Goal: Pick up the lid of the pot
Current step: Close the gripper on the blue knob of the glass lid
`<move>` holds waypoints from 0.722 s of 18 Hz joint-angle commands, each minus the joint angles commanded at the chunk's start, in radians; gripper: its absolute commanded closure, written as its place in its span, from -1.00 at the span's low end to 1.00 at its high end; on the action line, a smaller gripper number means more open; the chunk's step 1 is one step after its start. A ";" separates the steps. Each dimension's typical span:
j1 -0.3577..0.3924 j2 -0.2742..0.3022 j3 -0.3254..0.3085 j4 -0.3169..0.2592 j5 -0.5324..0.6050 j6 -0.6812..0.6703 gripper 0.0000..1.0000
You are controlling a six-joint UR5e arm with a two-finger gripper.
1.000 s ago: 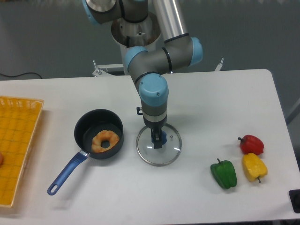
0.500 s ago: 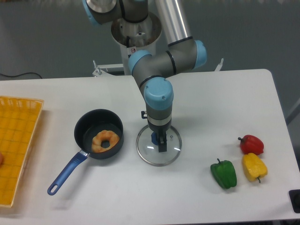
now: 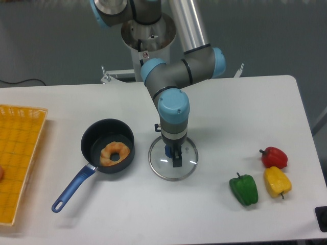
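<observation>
Presently the gripper (image 3: 167, 143) stands wide, gripping nothing; closing off-centre on the blue knob (image 3: 168, 151) could tilt the pot lid (image 3: 173, 170).

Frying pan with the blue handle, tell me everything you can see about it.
The frying pan is round and black, with raised sides and a smooth-looking, possibly coated inside. Its long blue handle points to the picture's lower left. It sits upright and uncovered on the white table, left of the clear lid in the picture, not touching it. A curved orange-brown item lies inside; I can't tell what it is.
</observation>
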 joint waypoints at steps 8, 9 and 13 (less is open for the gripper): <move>-0.002 -0.003 0.002 0.002 -0.002 -0.005 -0.63; -0.002 -0.003 0.002 0.002 -0.002 -0.005 -0.55; -0.002 -0.002 0.002 0.002 -0.002 -0.006 -0.28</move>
